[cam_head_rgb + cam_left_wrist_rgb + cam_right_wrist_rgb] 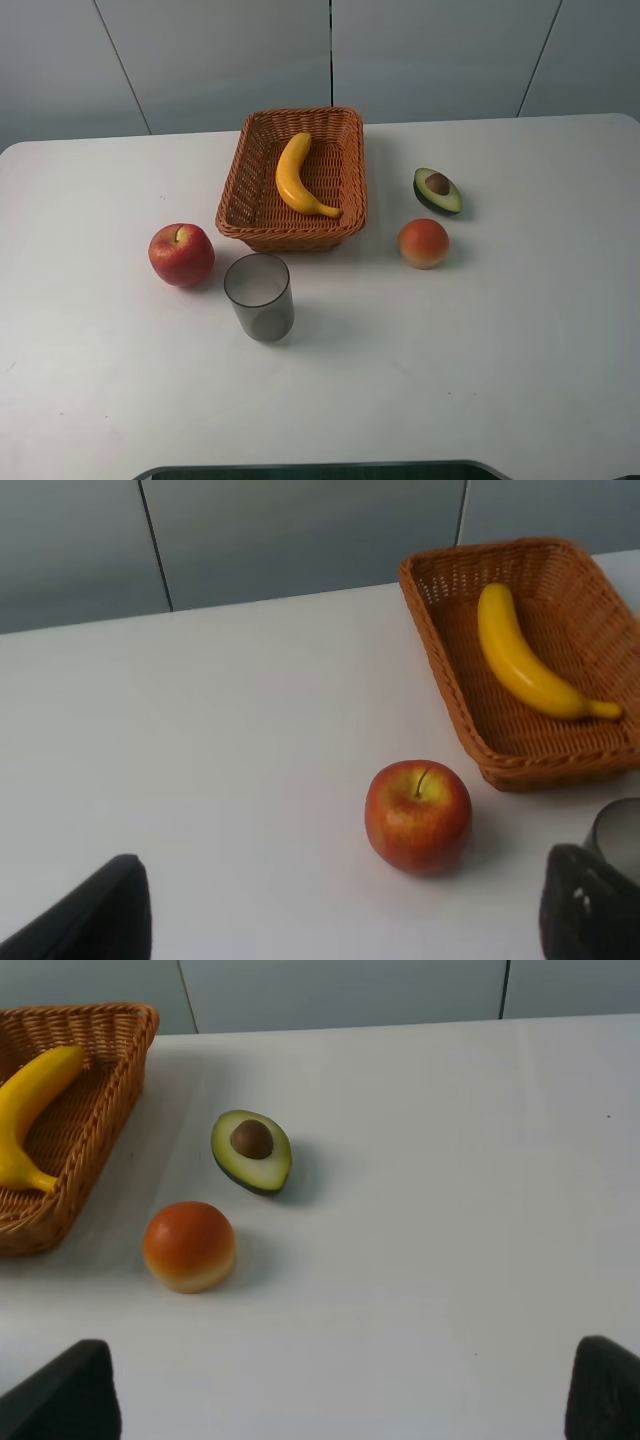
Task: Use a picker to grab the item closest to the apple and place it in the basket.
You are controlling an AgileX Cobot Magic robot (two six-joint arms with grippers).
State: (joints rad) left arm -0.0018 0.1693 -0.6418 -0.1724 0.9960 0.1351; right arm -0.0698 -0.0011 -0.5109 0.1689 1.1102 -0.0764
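A red apple [181, 254] [418, 814] rests on the white table left of the middle. Right beside it stands a smoky grey cup [259, 296], upright and empty, with only its rim [615, 830] showing in the left wrist view. Behind them sits a woven basket [350, 165] [455, 670] with a yellow banana [295, 176] [525, 655] inside. My left gripper [340, 920] is open, well short of the apple, its dark fingers [95, 910] spread wide. My right gripper [333, 1400] is open too, holding nothing. Neither gripper appears in the exterior high view.
An avocado half [437, 190] [252, 1150] with its pit up lies right of the basket. An orange-red round fruit [423, 243] [189, 1245] sits just in front of it. A grey panelled wall runs behind the table's far edge.
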